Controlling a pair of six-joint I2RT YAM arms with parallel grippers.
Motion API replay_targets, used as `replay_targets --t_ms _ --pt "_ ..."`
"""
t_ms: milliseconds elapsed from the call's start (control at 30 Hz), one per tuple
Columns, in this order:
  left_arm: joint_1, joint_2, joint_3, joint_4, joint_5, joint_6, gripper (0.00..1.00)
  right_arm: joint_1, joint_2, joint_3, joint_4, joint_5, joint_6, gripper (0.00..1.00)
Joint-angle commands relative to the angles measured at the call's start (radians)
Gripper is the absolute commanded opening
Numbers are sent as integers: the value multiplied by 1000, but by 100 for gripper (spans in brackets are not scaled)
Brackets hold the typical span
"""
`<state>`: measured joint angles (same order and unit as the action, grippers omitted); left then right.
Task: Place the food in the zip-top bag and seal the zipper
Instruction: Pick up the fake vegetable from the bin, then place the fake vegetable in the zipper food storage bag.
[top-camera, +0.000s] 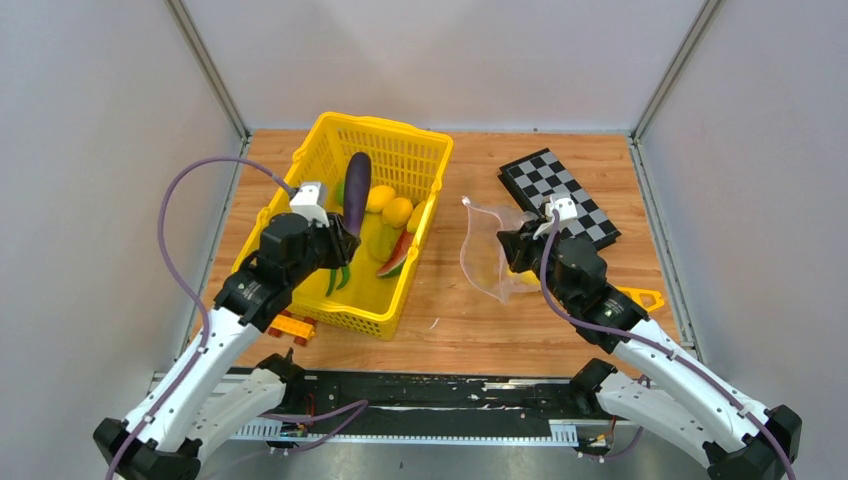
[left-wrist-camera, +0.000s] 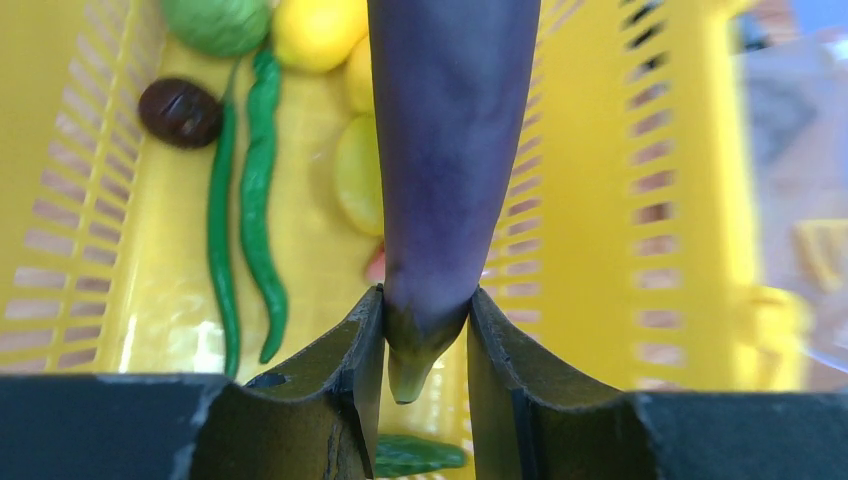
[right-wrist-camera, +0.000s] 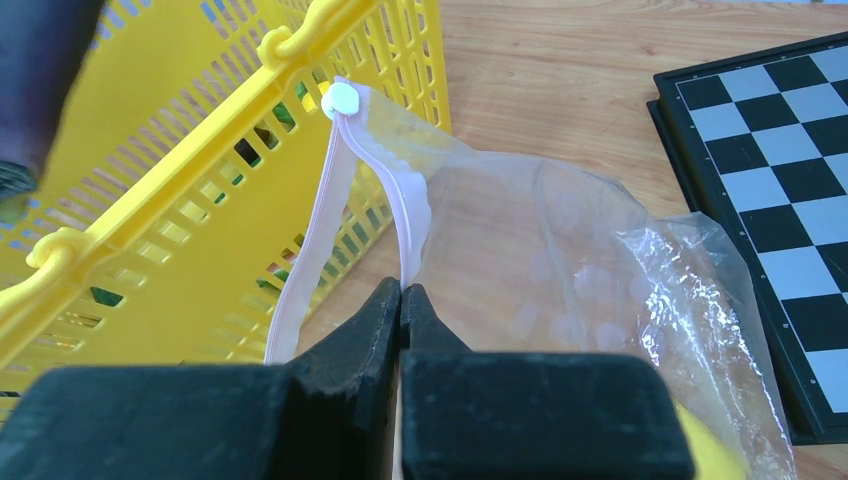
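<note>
Grips the purple eggplant (left-wrist-camera: 450, 150) by its stem end between the fingers of the left gripper (left-wrist-camera: 425, 300), raised over the floor of the yellow basket (top-camera: 421, 136), tip pointing at the far wall. Leaves yellow lemons (top-camera: 390, 206), two long green pods (left-wrist-camera: 256, 200), a dark ball (left-wrist-camera: 180, 112), a green ball (left-wrist-camera: 215, 20) and a watermelon slice (top-camera: 396, 260) lying in the basket below. Pinches the pink zipper (right-wrist-camera: 416, 200) of the zip-top bag (right-wrist-camera: 570, 250) in the tightly clenched right gripper (right-wrist-camera: 401, 292), holding the clear bag's mouth up off the wooden table (top-camera: 470, 320), just right of the basket and beside the chequerboard (top-camera: 560, 195)
</note>
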<state>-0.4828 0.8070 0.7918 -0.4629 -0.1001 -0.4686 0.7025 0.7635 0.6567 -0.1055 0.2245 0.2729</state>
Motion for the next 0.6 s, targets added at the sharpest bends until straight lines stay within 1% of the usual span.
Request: replay_targets --t_ms 0,133,267,467,567 --pt "3 -60 139 -57 168 43 21 -5 0 27 78 -12 -13 0" --pt "3 -77 176 -91 274 52 21 -6 2 16 96 -11 -6 0" --pt "3 -67 176 -62 457 61 21 -5 -4 6 138 -13 -7 0" --pt "3 -46 167 -63 524 70 17 -5 -19 -17 175 -20 -5 0" --pt "2 -48 158 -33 574 64 17 -6 -20 -17 173 -14 -8 0"
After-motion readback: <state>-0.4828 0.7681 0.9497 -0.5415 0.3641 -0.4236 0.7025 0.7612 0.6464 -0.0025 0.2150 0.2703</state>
